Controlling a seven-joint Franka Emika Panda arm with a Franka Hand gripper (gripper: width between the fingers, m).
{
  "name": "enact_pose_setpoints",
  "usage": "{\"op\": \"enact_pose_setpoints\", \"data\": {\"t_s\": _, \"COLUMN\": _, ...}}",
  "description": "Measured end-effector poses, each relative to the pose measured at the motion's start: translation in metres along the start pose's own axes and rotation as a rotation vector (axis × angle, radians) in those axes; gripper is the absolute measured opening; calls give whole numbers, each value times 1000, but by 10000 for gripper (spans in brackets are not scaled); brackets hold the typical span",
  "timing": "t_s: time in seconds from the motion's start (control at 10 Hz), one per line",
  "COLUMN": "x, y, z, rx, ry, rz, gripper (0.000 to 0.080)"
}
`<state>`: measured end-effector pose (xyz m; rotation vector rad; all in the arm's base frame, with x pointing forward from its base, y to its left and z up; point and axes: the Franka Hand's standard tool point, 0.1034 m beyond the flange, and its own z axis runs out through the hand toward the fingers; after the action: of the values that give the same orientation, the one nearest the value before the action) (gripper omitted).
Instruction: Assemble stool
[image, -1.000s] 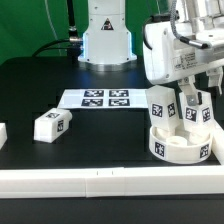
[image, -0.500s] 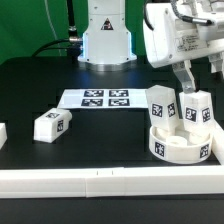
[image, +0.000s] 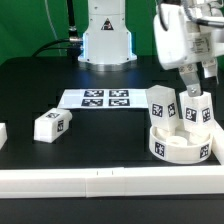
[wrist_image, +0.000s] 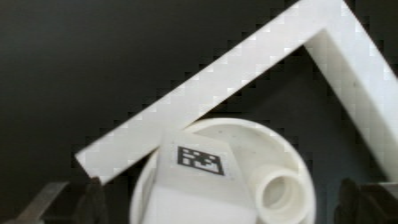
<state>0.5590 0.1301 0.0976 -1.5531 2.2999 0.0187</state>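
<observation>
The white ring-shaped seat disc (image: 178, 148) lies at the exterior view's right, near the front rail. Two tagged leg blocks stand upright in it, one on the left (image: 161, 108) and one on the right (image: 197, 112). A third leg block (image: 52, 124) lies loose on the black table at the left. My gripper (image: 194, 88) hangs just above the right leg with its jaws apart, holding nothing. In the wrist view the gripper (wrist_image: 214, 215) looks down on the seat disc (wrist_image: 267, 150), a tagged leg (wrist_image: 199, 160) and a round socket (wrist_image: 285, 190); the dark fingers (wrist_image: 63, 203) stand wide on either side.
The marker board (image: 105, 98) lies flat at mid table. A long white border rail (image: 100, 181) runs along the front, and rails meet at a corner in the wrist view (wrist_image: 311, 45). The robot base (image: 105, 40) stands behind. A white piece (image: 3, 132) is cut off at the left edge.
My gripper has let go of the right leg block and risen up. The leg stays upright in the seat disc.
</observation>
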Motion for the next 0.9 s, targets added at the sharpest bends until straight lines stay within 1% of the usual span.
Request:
{"op": "enact_pose_setpoints", "data": {"t_s": 0.1, "x": -8, "y": 3, "z": -1, "rx": -12, "ry": 3, "rz": -155, "gripper": 649}}
{"op": "enact_pose_setpoints", "data": {"t_s": 0.3, "x": -24, "y": 10, "z": -4, "rx": -18, "ry": -9, "rz": -353, "gripper": 649}}
{"op": "enact_pose_setpoints", "data": {"t_s": 0.4, "x": -26, "y": 11, "z": -4, "rx": -20, "ry": -8, "rz": -495, "gripper": 649}}
{"op": "enact_pose_setpoints", "data": {"t_s": 0.7, "x": -25, "y": 10, "z": -3, "rx": -20, "ry": -8, "rz": -693, "gripper": 649}}
{"op": "enact_pose_setpoints", "data": {"t_s": 0.8, "x": -23, "y": 10, "z": -4, "rx": -25, "ry": -8, "rz": -823, "gripper": 649}}
{"op": "enact_pose_setpoints", "data": {"t_s": 0.9, "x": -20, "y": 8, "z": -8, "rx": -37, "ry": -15, "rz": -979, "gripper": 649}}
